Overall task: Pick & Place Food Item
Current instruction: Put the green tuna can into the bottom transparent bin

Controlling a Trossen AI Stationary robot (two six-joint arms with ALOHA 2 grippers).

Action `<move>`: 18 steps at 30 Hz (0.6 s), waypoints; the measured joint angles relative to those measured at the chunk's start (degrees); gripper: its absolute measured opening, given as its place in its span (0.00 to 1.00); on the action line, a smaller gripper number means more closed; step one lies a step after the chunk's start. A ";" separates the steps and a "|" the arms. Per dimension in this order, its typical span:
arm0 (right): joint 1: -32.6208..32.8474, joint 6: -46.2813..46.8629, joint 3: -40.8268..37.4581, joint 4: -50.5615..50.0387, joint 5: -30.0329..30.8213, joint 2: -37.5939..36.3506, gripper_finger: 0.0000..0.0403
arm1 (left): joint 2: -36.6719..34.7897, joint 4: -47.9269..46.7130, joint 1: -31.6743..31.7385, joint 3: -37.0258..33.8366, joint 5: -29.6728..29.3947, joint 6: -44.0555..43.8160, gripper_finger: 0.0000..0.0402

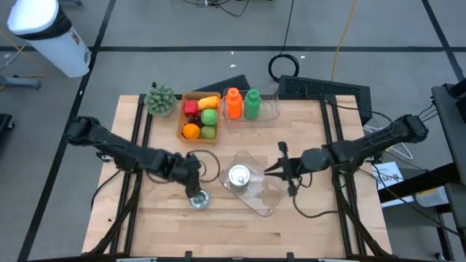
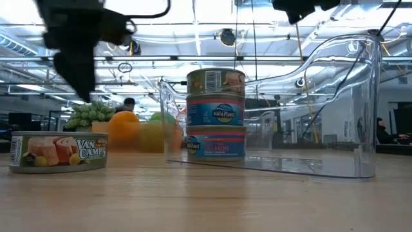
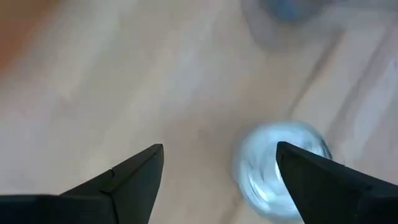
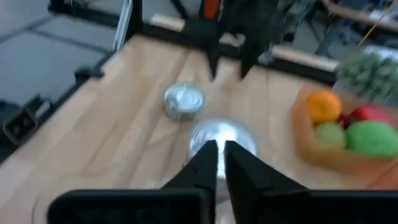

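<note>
The left hand [image 1: 195, 183] hangs released just above a lone can [image 1: 199, 199] that stands on the table [image 1: 306, 225] toward the near edge, left of centre; its fingers [image 3: 134, 180] are spread wide with nothing between them, and the can's shiny lid [image 3: 281, 163] shows partly under one of them. The low view reads the can's label as Van Camp's [image 2: 59, 151]. The left arm reaches in low from the table's left edge. Just right of the can lies a clear plastic bin [image 1: 263, 196] near the table's middle, with a stack of cans [image 2: 215, 113] standing inside it. Along the far edge sit an orange basket of fruit [image 1: 199, 116], a green artichoke-like item [image 1: 160, 100] at its left, and a clear tray with an orange bottle [image 1: 233, 103] and a green bottle [image 1: 252, 103]. The right hand [image 1: 285, 169] is clenched, fingertips nearly touching, empty, hovering beside the bin's right side, its arm stretched in from the right edge
</note>
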 joint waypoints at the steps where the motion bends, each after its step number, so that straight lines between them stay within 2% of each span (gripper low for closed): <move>1: -0.06 -0.57 0.00 0.52 -0.16 -0.60 0.08 | 0.37 -0.20 -1.15 -0.30 0.98 -2.17 0.80; 4: -0.35 -1.28 0.00 1.91 -3.20 -1.40 0.20 | 1.92 -0.34 -4.05 -1.15 1.58 -8.62 0.79; 7: -0.83 1.85 0.00 4.34 -5.95 -0.96 0.36 | 3.66 -1.02 -5.37 -1.89 -0.72 -13.01 0.80; 12: -2.14 1.82 -0.02 4.61 -5.96 -0.34 0.60 | 5.89 -1.21 -5.75 -3.58 -3.14 -18.72 0.82; 15: -2.21 1.82 -0.41 5.15 -6.07 -0.41 0.69 | 7.55 -1.58 -5.73 -4.07 -2.78 -21.08 0.85; 18: -2.20 2.13 -1.49 4.84 -6.03 -0.82 0.74 | 8.51 -0.98 -6.00 -4.10 -2.61 -19.87 0.89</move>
